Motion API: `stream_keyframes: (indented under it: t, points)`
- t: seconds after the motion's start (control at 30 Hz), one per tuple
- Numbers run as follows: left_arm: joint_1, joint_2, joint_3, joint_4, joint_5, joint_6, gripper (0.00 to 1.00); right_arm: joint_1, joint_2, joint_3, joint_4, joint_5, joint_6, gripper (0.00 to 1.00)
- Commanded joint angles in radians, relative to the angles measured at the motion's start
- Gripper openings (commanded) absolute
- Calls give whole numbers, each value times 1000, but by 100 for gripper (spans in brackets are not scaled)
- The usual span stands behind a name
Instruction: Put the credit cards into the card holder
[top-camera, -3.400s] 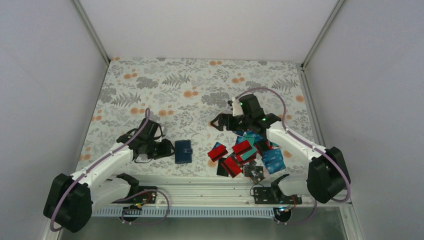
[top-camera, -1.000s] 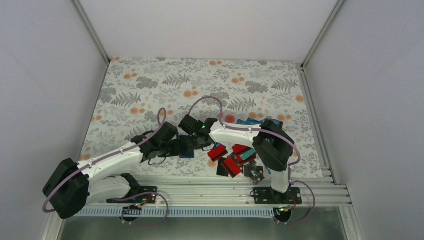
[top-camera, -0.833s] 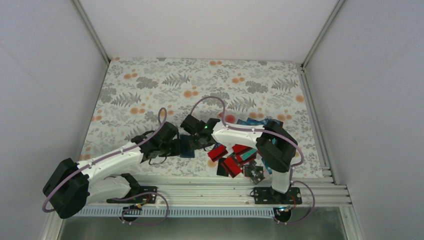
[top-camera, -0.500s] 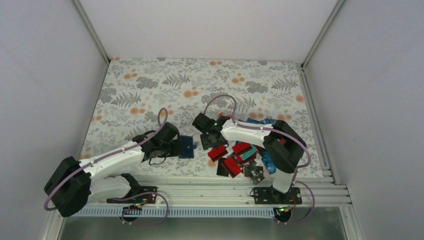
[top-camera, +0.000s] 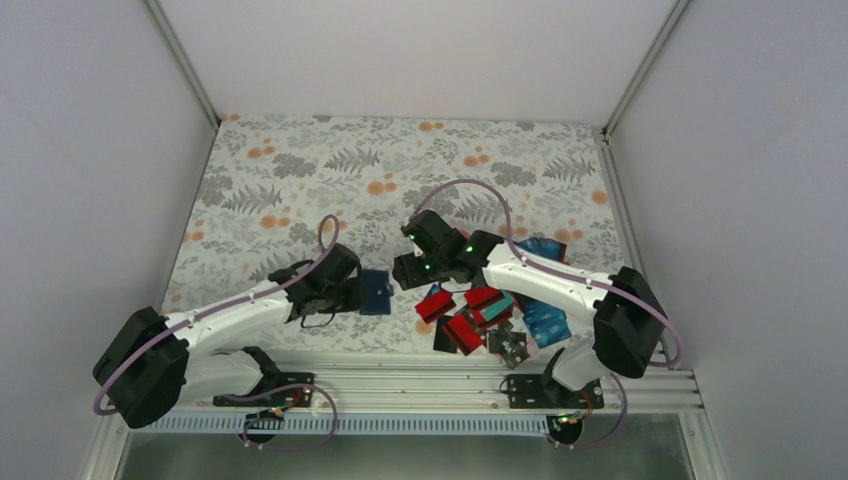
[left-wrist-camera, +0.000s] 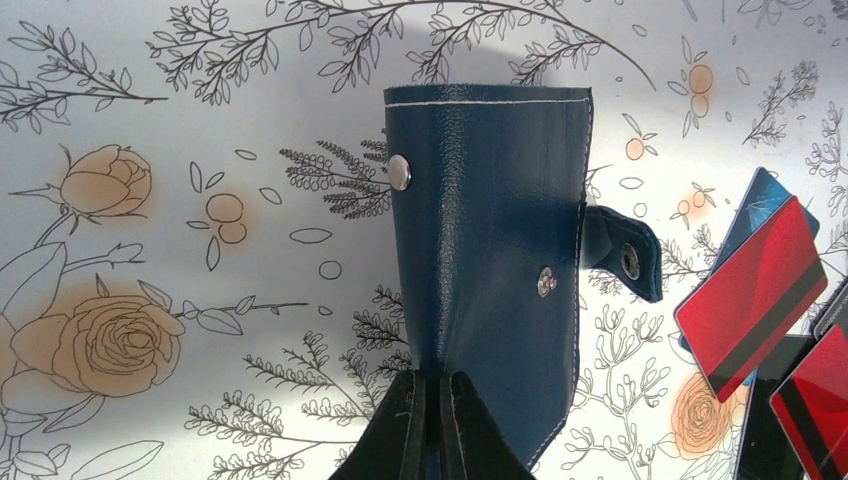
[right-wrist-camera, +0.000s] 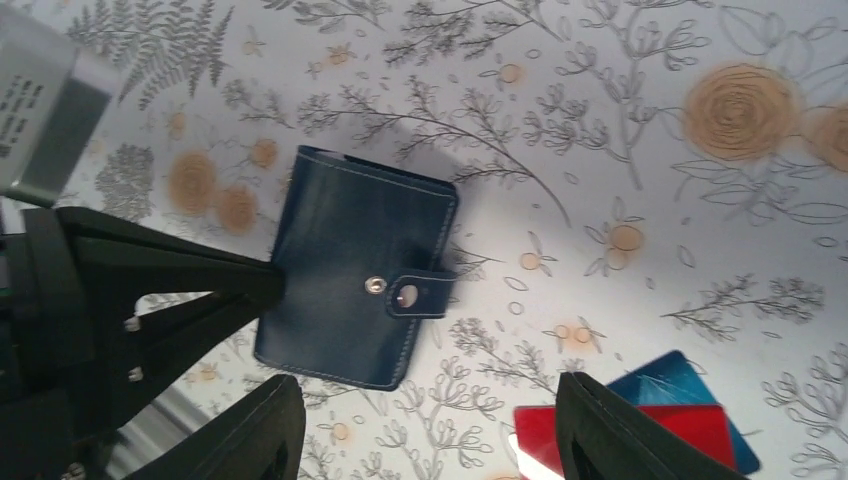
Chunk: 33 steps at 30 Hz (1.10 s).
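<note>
Navy-blue leather folding card holder (left-wrist-camera: 490, 250) lies on the floral-print table cloth (top-camera: 300, 170), straight ahead of the left claw (left-wrist-camera: 432, 400). Left claw is clamped on the holder's near edge, fingers pressed together, with a sliver of blue showing between the tips. The holder runs lengthwise away from that claw. Small clasp tab (left-wrist-camera: 622, 250) juts off the holder's edge to the claw's right, its snap showing. It is not pressed onto the metal stud (left-wrist-camera: 546, 283) on the holder's face just beside it. Second stud (left-wrist-camera: 400, 172) sits farther from the claw, near the holder's left edge.

Credit cards (top-camera: 485, 310), thin plastic rectangles in red, blue, teal and black, lie piled loosely on the cloth to the right of the left claw, apart from the holder. Nearest to it are a red card with a dark stripe (left-wrist-camera: 752, 297) and a blue card (left-wrist-camera: 762, 198) partly under it.

Right claw (right-wrist-camera: 430, 385) is above the cloth with jaws spread wide and nothing between them. In the right wrist view the holder lies just ahead of this claw, more toward the finger at the picture's left, and is not touching either finger. A red card and a blue one lie close by its other finger. From the top view the right claw sits between the holder and the pile, near both.
</note>
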Motion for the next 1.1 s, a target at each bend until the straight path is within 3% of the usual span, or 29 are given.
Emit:
stream_keyframes:
  t: [0.0,0.6,0.8,1.07]
  points:
    - [-2,-1,11,35,-4,8,2,-4,5,-14,80,-81,-1,64]
    - [-3,-6,5,50,-6,17,2,-1,297,121,57,-106,19,59]
    - [-3,-10,6,44,-9,17,2,-2,330,131,32,-81,12,52]
    - [-3,-5,13,37,-17,23,2,-2,324,120,10,-36,17,30]
